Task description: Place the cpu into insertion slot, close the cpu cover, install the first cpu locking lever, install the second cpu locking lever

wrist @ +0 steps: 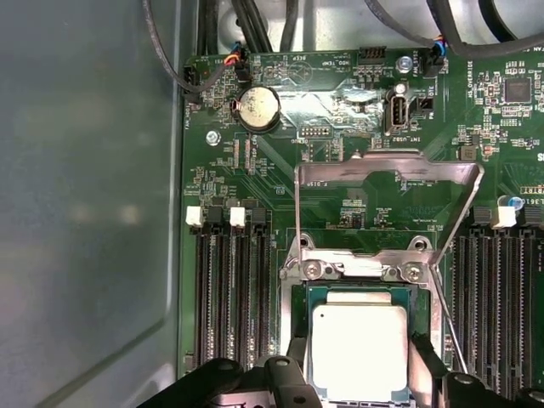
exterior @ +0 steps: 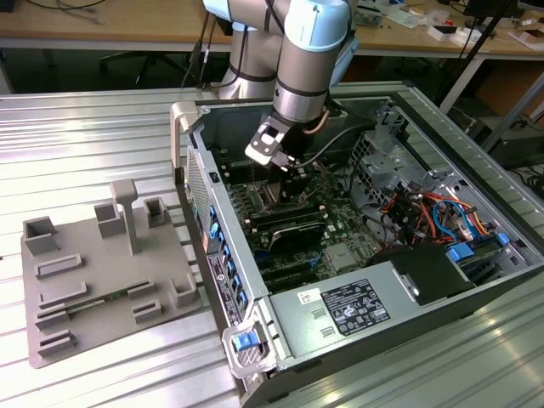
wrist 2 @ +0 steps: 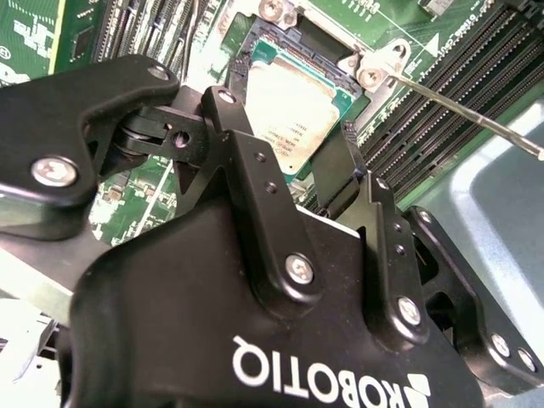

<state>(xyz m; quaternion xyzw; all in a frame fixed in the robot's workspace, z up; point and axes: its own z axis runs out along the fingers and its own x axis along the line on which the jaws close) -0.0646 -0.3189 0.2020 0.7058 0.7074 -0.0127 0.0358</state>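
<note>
REMOTE RIG: Inside the open grey metal computer case [exterior: 223, 255], lying on its side on the ribbed metal counter [exterior: 85, 127], my arm's black gripper [wrist: 359, 361] hangs low over the green motherboard [wrist: 255, 170]. Its jaws are spread no wider than the cpu [wrist 2: 293, 102], a small flat square chip with a silvery-grey metal top. They appear clamped on two opposite edges of it, though the contact itself is hidden from me.

The chip is held flat and square just above the insertion slot [wrist 2: 285, 30], the black square socket near the middle of the board, between two banks of long black memory slots [wrist: 234, 297]. I judge the edge grip is meant to keep the chip level over the socket.

The cpu cover [wrist: 425, 167], a thin silver windowed frame, stands swung up at the socket edge nearest the round coin battery [wrist: 257, 108], so the way in is clear. A thin silver wire lever [wrist 2: 476, 119] juts free beside the socket, unlatched for the same reason.
</note>
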